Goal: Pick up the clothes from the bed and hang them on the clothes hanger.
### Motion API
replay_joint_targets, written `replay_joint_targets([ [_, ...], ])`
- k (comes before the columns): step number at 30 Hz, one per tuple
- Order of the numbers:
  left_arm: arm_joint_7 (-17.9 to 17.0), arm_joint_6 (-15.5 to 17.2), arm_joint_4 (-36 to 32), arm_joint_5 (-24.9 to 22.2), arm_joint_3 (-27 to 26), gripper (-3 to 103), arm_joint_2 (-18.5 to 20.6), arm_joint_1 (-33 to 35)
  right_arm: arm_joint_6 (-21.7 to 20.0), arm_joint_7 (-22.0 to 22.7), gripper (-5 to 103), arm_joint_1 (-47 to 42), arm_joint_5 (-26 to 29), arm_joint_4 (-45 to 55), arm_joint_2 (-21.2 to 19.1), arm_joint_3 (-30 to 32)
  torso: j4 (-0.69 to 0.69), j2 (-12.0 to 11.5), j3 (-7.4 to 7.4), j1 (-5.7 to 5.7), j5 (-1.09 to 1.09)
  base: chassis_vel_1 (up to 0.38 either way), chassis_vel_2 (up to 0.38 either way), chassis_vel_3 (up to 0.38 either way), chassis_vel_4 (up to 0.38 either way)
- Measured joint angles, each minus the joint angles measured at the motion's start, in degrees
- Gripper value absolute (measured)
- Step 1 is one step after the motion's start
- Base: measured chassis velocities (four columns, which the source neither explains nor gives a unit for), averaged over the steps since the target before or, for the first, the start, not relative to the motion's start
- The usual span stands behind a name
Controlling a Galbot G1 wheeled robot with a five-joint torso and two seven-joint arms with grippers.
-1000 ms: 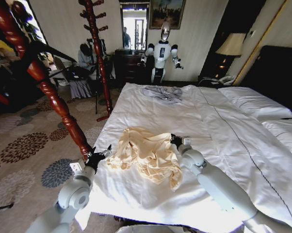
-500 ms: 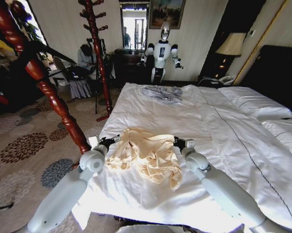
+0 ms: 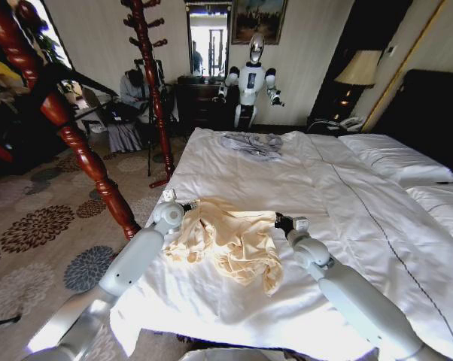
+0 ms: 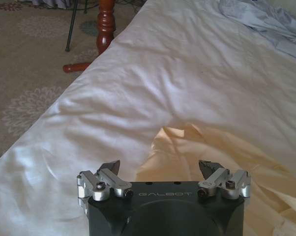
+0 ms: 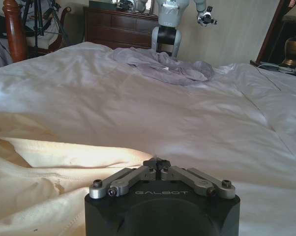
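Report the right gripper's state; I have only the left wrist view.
Observer: The right gripper is shut on the edge of the cream shirt, low over the bed.
Operator: Place it relative to my gripper.
Observer: It is at the shirt's right edge and the left gripper is at the left edge, with the heap between them.
Operator: Describe the whole shirt.
Observer: It is crumpled, not spread flat, with one part trailing toward the robot.
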Motion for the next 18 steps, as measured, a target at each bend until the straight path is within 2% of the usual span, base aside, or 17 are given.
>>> replay_joint_targets([
  [2,0.1,0.0,0.5,0.3,0.1,91,-0.4,-0.3,0.0,0.0,0,-0.1,0.0,0.0,0.0,0.2,-0.01,0.0,0.0,0.0,0.0,0.0,0.0,0.0,0.0],
  [5,2.5,-0.3,6.0,2.2,0.5,93,-4.6,-2.9,0.1,-0.2,0,-1.0,-0.3,0.2,-0.4,0.9,0.0,0.0,-0.01,0.0,0.01,0.0,0.0,0.0,0.0],
  [10,4.0,-0.6,11.5,4.7,0.1,97,-8.5,-3.9,0.2,-0.2,0,-1.0,-0.3,0.0,-0.5,0.9,0.01,0.0,0.0,-0.01,-0.01,0.0,0.0,0.0,0.0],
  [13,4.2,-1.1,15.4,6.0,-0.6,92,-12.4,-4.9,0.2,-0.2,0,-1.0,-0.3,-0.3,-0.5,0.5,-0.01,0.0,0.0,0.0,0.0,0.0,0.0,0.0,0.0],
  [18,4.7,-2.4,19.5,8.6,-1.2,89,-14.6,-5.3,0.2,-0.1,0,-1.1,0.1,-0.3,-0.5,0.4,0.01,0.0,-0.01,-0.01,0.0,0.0,0.0,0.0,0.0],
])
